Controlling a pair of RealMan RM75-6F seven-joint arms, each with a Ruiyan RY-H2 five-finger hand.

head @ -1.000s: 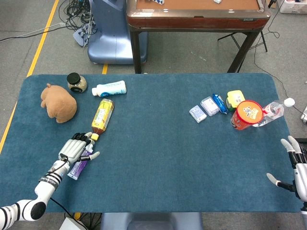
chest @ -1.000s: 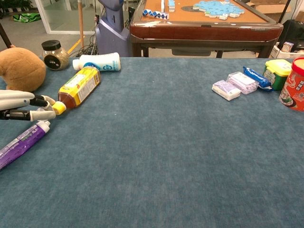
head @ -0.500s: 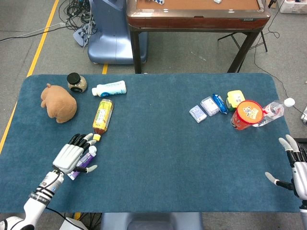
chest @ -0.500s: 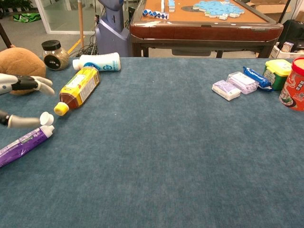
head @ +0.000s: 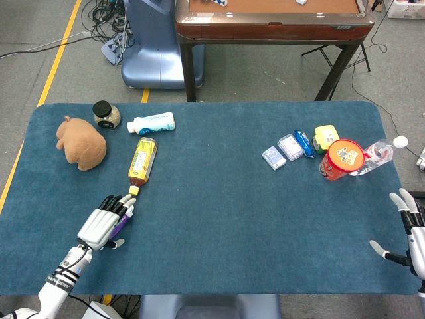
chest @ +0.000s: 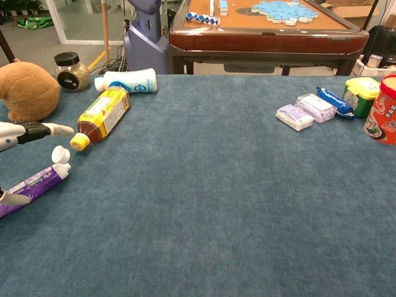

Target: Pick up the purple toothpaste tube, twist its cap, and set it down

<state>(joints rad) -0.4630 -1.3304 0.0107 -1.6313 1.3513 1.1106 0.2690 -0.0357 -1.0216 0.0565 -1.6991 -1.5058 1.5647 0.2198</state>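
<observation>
The purple toothpaste tube (chest: 34, 182) lies flat near the table's front left, its white cap (chest: 60, 154) pointing at the tea bottle. My left hand (head: 103, 224) hovers over the tube and hides most of it in the head view, where only a purple sliver (head: 119, 227) shows. In the chest view its fingers (chest: 37, 130) reach out above the tube and its thumb (chest: 12, 198) lies just below it, spread apart and not gripping. My right hand (head: 408, 232) is open with fingers spread at the front right corner, holding nothing.
A yellow-capped tea bottle (head: 142, 160) lies just beyond the tube's cap. A white bottle (head: 152, 122), a dark-lidded jar (head: 105, 113) and a brown plush toy (head: 82, 142) sit at the back left. Small packets (head: 291, 146), a red cup (head: 342, 159) and a clear bottle (head: 375, 155) are at the right.
My left hand has drawn back toward the front edge and opened wider around the tube. The tube's cap end shifted slightly to the right and toward me. The right hand has barely moved.
</observation>
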